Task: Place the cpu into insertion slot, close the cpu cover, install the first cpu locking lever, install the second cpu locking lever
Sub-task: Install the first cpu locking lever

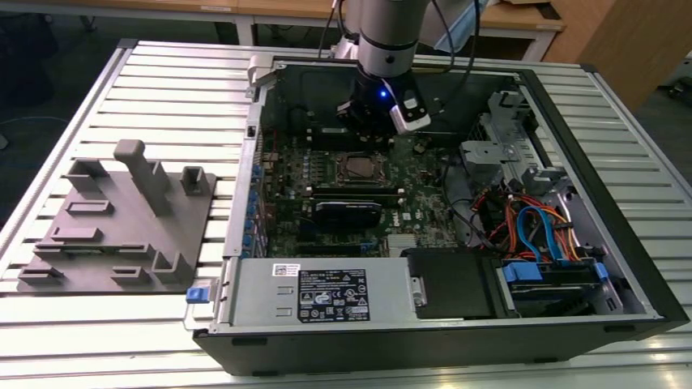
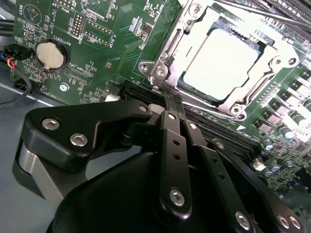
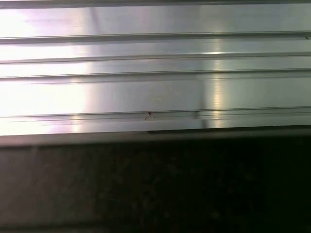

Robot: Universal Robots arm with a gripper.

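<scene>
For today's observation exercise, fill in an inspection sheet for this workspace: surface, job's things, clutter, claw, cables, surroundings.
Surface: ribbed metal table carrying an open computer case lying on its side.
Job's things: cpu sits in the insertion slot; cpu cover lies closed around it.
Clutter: grey fixture block with upright pegs, on the exterior view's left of the case.
Claw: claw shut, empty, tips near the cover's edge in the second wrist view.
Cables: blue and orange leads bundled inside the case; black cables run along the arm.
Surroundings: wooden desks behind the table.
</scene>
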